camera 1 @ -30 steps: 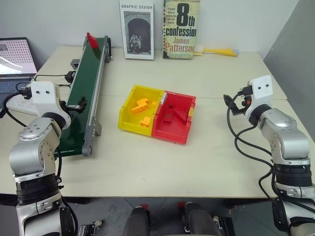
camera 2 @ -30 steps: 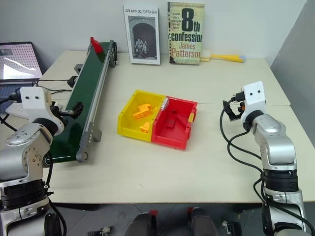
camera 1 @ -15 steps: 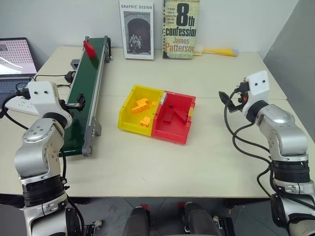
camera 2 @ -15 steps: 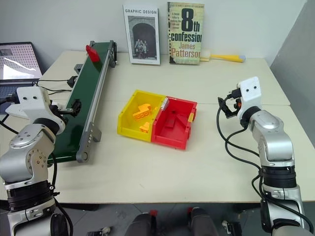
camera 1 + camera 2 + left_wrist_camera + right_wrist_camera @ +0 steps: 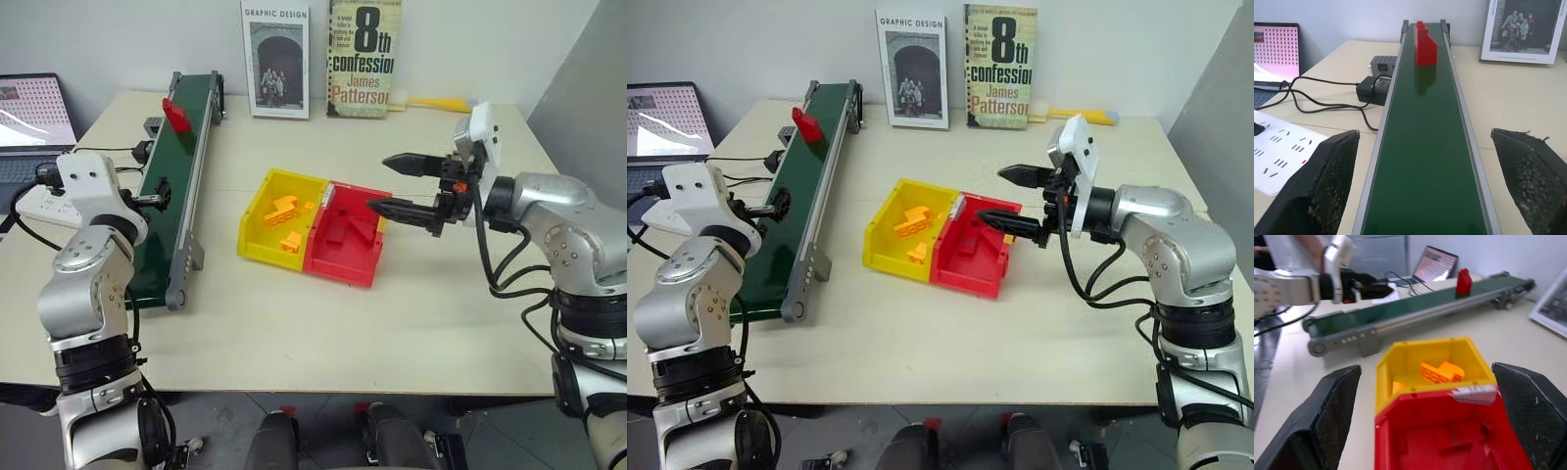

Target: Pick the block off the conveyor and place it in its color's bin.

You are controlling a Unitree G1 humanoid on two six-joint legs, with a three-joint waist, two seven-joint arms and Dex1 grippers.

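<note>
While the red block (image 5: 177,113) is sitting on the far stretch of the conveyor (image 5: 168,211), the left eye view is showing the left gripper (image 5: 157,193) waiting low over the belt's near half, well short of the block. The red bin (image 5: 350,242) is lying at mid-table, joined to the yellow bin (image 5: 277,217), and the right gripper (image 5: 404,185) is hanging just beside the red bin's far corner, pointing across toward the conveyor with its jaws spread and nothing between them.

The right eye view is giving the same layout: the block upright on the belt, both bins already holding bricks of their own colours.

Looking down the belt, the left wrist view is showing the block at the far end, centred between the rails, while the left gripper's two fingers (image 5: 1327,181) are standing wide on either side of the belt, empty.

The right wrist view is looking over the two bins toward the conveyor and the left arm.

Judging from this, the main risk is timing: if the block is riding toward the open jaws, a late or early close would miss it or knock it over. The right gripper, so close to the bin, could also obstruct the drop.
</note>
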